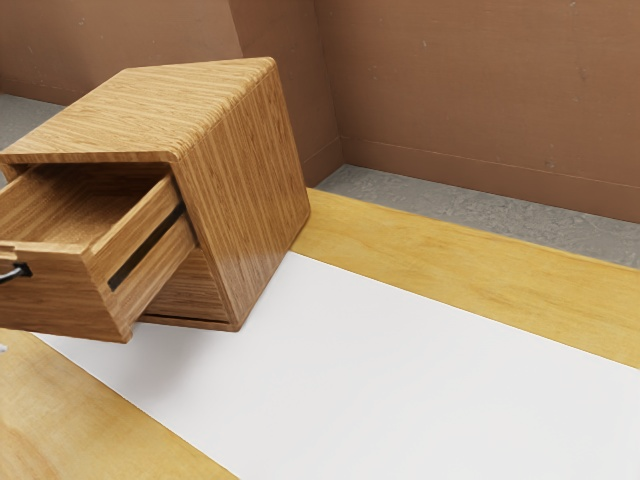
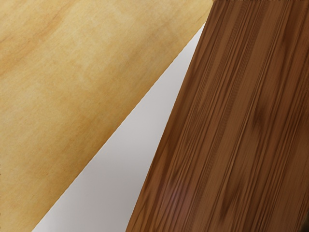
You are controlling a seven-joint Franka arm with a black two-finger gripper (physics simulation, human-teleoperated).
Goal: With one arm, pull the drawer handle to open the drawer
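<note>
I am looking at one light, striped-grain wooden cabinet standing on the counter, at the exterior view's left and partly on a white sheet that is lying across the counter. Its upper drawer is sitting pulled well out toward the exterior view's left, showing a bare wooden inside and a dark gap along its side. One dark handle is sticking out from the drawer's front; the picture's edge is cutting it off, so its shape is hard to make out.

I cannot tell whether my end effector is open or closed.

From my wrist I am seeing one darker striped wood surface very close, with a strip of the white sheet and the pale counter beside it. I cannot tell which part of the cabinet that surface is.
</note>
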